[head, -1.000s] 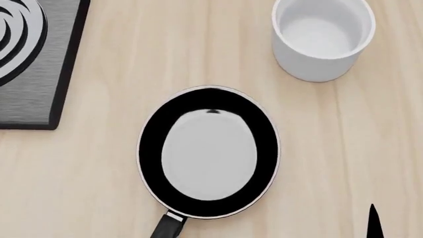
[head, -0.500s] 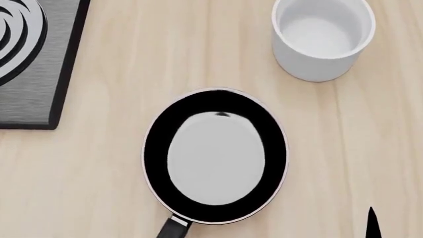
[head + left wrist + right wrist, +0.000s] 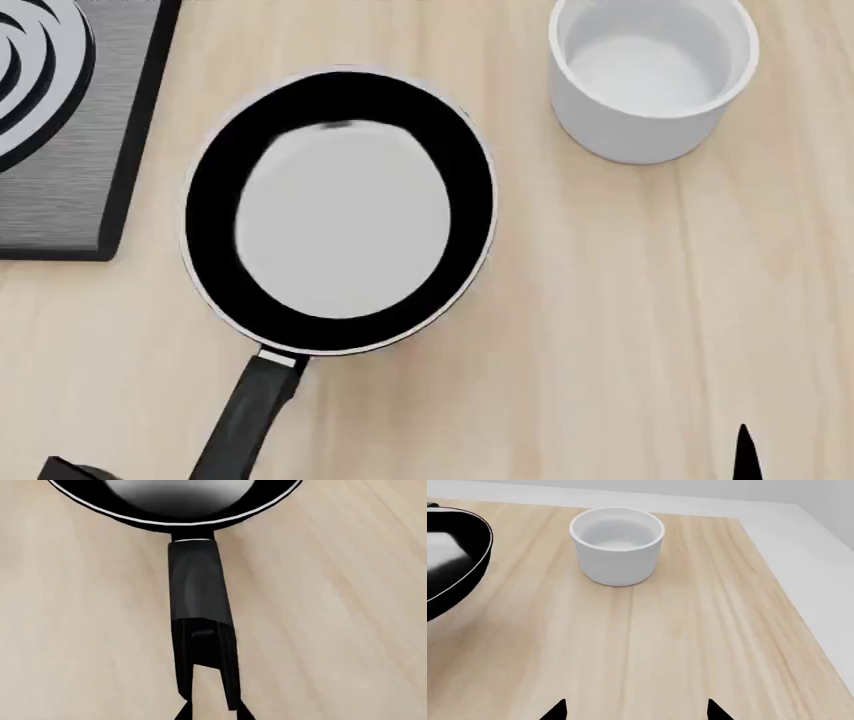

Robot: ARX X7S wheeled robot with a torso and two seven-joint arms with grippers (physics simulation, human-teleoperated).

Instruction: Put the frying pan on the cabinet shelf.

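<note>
The frying pan, black with a thin silvery rim and a pale-grey base, is at the centre left of the head view, its handle pointing down-left. In the left wrist view the handle runs straight into my left gripper, whose narrow-set black fingers close on its end. My right gripper is open and empty over bare wood, short of the white cup. The pan's rim shows at that view's edge. No cabinet shelf is in view.
The white cylindrical cup stands at the back right of the wooden counter. A square black burner plate with concentric rings lies at the back left, close to the pan's rim. The counter's right edge meets a pale surface.
The pan has moved up and to the left, toward the burner plate, and looks slightly larger. More of its handle now shows. The cup and burner have not moved.
</note>
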